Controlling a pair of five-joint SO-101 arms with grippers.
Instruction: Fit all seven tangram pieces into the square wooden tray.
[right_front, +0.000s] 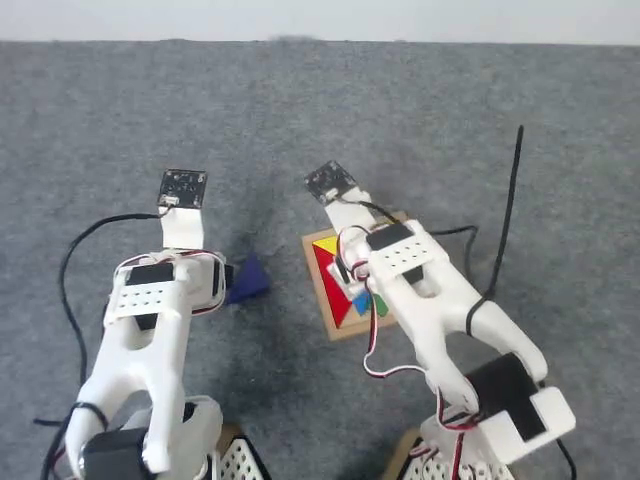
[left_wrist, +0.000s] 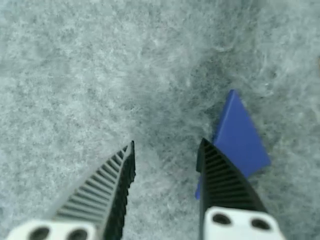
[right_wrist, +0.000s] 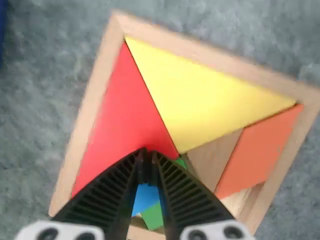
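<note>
Tray (right_wrist: 89, 107) wooden, square | blue triangle (left_wrist: 240, 135) on fuzzy, perhaps felt, mat (left_wrist: 100, 75)

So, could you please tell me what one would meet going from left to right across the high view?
Left arm → blue triangle → square wooden tray → black cable. The right arm overlaps the tray, so it is left out of the order.
</note>
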